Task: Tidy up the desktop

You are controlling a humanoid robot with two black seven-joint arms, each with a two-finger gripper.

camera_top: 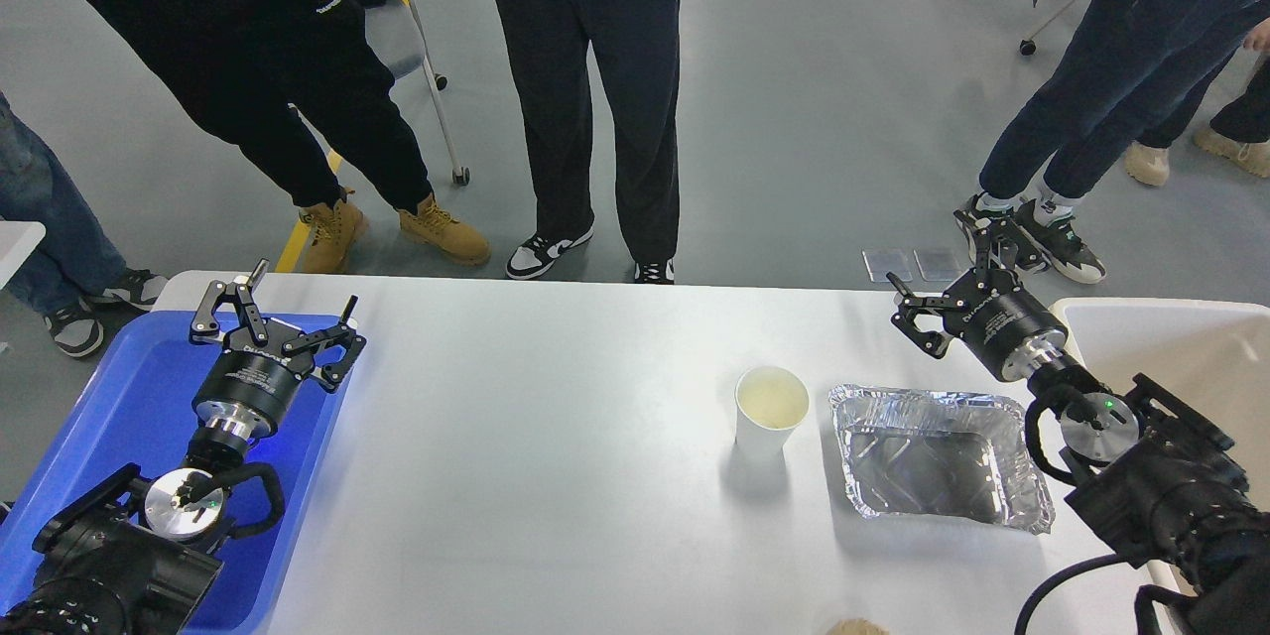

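The white desktop (556, 437) spans the lower half of the head view. A white paper cup (771, 412) stands upright right of centre, with an empty foil tray (938, 451) lying just to its right. My left gripper (273, 313) hovers open over the blue tray at the far left, holding nothing. My right gripper (943, 293) is open near the desktop's far right edge, above and behind the foil tray, with nothing between its fingers.
A blue plastic tray (129, 397) lies at the left end of the desktop. A cream bin (1191, 347) stands at the right end. Several people stand close behind the far edge. A small tan object (858, 627) peeks in at the front edge.
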